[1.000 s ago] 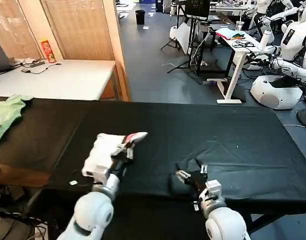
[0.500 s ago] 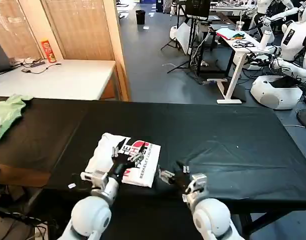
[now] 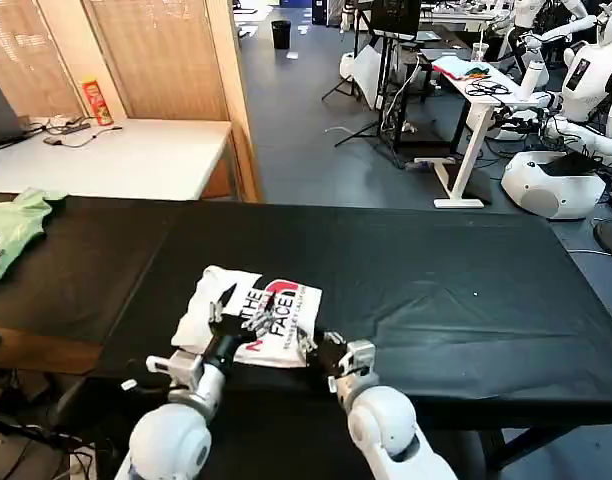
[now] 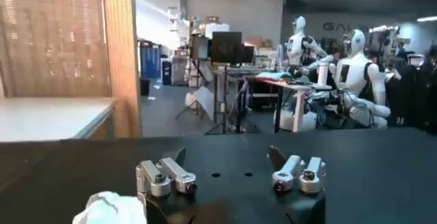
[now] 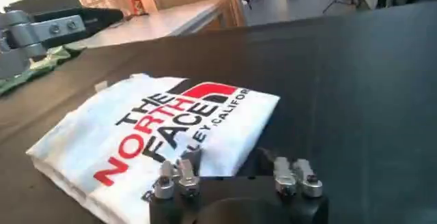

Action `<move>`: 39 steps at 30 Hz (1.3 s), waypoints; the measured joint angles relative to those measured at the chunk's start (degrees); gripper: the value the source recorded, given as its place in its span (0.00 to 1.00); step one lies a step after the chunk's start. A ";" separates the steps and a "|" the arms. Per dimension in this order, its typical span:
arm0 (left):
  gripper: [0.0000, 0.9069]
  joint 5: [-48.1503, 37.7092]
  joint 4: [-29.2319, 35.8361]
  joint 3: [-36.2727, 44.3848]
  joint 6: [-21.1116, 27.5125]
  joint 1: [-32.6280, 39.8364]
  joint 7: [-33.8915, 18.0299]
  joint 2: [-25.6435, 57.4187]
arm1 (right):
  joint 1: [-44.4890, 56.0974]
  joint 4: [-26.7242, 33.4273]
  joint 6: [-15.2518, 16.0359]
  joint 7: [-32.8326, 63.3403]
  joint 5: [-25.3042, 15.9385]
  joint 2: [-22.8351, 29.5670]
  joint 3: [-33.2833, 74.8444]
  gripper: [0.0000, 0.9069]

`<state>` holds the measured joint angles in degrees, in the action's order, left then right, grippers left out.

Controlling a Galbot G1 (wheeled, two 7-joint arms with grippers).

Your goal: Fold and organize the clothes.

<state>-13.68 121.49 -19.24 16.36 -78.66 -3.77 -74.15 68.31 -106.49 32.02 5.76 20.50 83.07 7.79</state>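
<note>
The folded white T-shirt [image 3: 248, 317] lay print-up near the black surface's [image 3: 436, 270] front edge, the left claw [image 3: 234, 318] spread open over it, the right claw [image 3: 321, 350] open just beside its hem.

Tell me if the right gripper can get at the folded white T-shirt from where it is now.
Probably yes. The right gripper is open at the T-shirt's near edge on the black table, nothing between them.

A robotics lab: white humanoid robots [image 3: 586, 70] stand far right beside cluttered desks [image 3: 476, 85], monitor stands [image 3: 394, 20] and a black-draped worktable [image 3: 436, 270].
</note>
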 joint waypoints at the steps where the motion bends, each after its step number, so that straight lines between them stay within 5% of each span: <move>1: 0.97 0.00 0.04 -0.05 -0.03 -0.11 0.00 -0.01 | 0.06 -0.04 0.02 -0.18 0.01 -0.01 0.12 0.06; 5: 0.97 0.02 0.06 -0.56 -0.53 -0.68 -0.05 -0.02 | -0.34 -1.02 0.30 -0.81 0.52 -1.25 1.97 0.06; 6: 0.97 0.08 -0.02 -0.67 -0.83 -0.80 -0.06 0.02 | -0.62 -1.26 0.39 -1.17 0.75 -1.80 2.63 0.13; 8: 0.97 0.24 -0.47 -0.83 -1.68 -1.03 -0.82 0.18 | -1.27 -1.68 1.68 -2.14 1.70 -3.41 4.33 0.44; 9: 0.97 0.26 -0.73 -0.85 -2.13 -1.07 -1.29 0.25 | -1.48 -1.88 2.34 -2.77 1.98 -4.49 5.30 0.97; 13: 0.97 0.05 -1.45 -1.14 -3.37 -1.60 -1.92 0.76 | -1.13 -3.16 3.13 -5.17 2.32 -9.46 8.58 0.97; 17: 0.97 -0.25 -2.48 -1.99 -6.92 -2.68 -2.55 1.56 | 0.84 -5.71 0.77 -4.95 1.12 -13.84 9.90 0.97; 21: 0.97 -0.44 -3.17 -2.88 -8.35 -4.08 -2.63 2.18 | 4.15 -8.16 -5.89 -2.36 -4.03 -15.92 10.10 0.97; 33: 0.97 -1.51 1.11 -3.37 -8.72 -12.89 -8.75 4.02 | 23.26 -13.08 -32.62 6.97 -18.24 -15.17 12.89 0.97; 39: 0.97 -3.95 4.12 -5.07 -7.51 -19.22 -10.01 5.69 | 33.20 -16.17 -34.91 12.57 -20.21 -13.36 12.94 0.97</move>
<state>-17.63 125.61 -24.32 8.84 -97.89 -13.78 -68.47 101.51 -122.66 -2.89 18.33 0.30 69.71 20.73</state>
